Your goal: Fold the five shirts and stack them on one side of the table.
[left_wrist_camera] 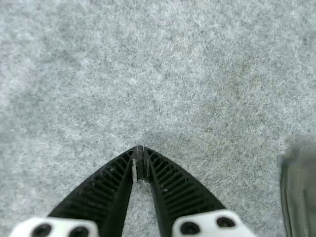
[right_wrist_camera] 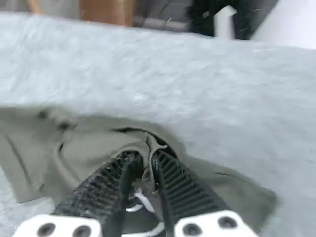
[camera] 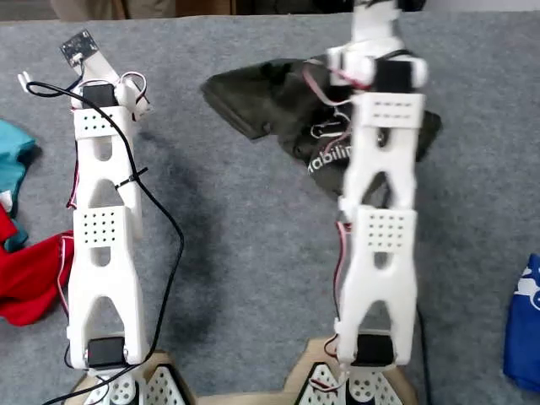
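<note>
my left gripper (left_wrist_camera: 139, 159) is closed on nothing, its black fingertips pressed together and pointing down at the bare grey table cover (camera: 236, 253). off to one side in my left wrist view, the edge of the olive shirt (left_wrist_camera: 298, 197) is close by but not touching the fingers. my right gripper (right_wrist_camera: 146, 160) is pinched nearly closed on a raised fold of that olive shirt (right_wrist_camera: 74, 143); the cloth bunches up between the ribbed fingers and sags away on both sides. from the high view the olive shirt (camera: 270, 101) lies crumpled and unfolded at the far middle of the table, partly under my right arm (camera: 384, 211), with some white lettering showing beside the arm. my left arm (camera: 101, 211) stretches out over open cover, apart from the shirt. a red shirt (camera: 29, 278) lies in a heap at the left edge of the table, near my left arm's base, and a teal shirt (camera: 13, 164) sits just beyond it along the same edge. a blue shirt (camera: 523, 321) lies at the right edge, well apart from the others.
</note>
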Controlling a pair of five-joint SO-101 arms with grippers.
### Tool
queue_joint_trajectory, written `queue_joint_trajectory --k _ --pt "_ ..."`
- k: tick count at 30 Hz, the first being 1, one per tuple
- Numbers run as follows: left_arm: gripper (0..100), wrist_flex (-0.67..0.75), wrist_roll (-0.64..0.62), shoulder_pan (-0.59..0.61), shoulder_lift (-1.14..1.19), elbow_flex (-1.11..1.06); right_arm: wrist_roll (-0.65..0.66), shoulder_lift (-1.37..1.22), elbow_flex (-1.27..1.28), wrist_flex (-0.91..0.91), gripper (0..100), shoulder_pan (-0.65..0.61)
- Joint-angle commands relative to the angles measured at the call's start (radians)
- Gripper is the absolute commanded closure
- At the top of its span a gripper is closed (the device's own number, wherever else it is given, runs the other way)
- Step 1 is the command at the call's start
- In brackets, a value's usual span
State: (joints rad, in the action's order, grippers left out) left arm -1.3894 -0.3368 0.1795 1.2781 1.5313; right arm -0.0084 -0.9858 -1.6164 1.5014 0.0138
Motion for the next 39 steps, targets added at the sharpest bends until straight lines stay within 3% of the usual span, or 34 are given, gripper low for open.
queue_joint_trajectory --k 1,3,11,19,24,27,33,39 --pt "98 0.015 0.005 -0.009 -0.012 0.031 0.014 0.153 -0.05 0.012 99.3 0.101" --pt "98 0.015 0.005 -0.009 -0.012 0.031 0.028 0.16 -0.05 0.009 99.3 0.151" --pt "98 0.011 0.005 -0.038 -0.012 0.026 0.301 0.076 -0.045 -0.058 99.2 0.22" --pt "97 -0.087 0.005 -0.213 -0.031 0.072 0.351 -0.047 -0.05 -0.121 94.1 0.196" --pt "76 -0.097 -0.003 -0.387 -0.031 0.133 0.351 -0.065 -0.051 -0.14 93.8 0.222" --pt "69 -0.1 -0.023 -0.427 -0.025 0.123 0.348 -0.048 -0.054 -0.132 87.2 0.234" --pt "70 -0.077 -0.061 -0.394 0.03 0.106 0.339 0.12 -0.047 -0.006 68.0 0.166" --pt "72 -0.025 -0.21 -0.241 0.038 0.138 0.226 0.073 -0.044 0.015 66.6 -0.053"
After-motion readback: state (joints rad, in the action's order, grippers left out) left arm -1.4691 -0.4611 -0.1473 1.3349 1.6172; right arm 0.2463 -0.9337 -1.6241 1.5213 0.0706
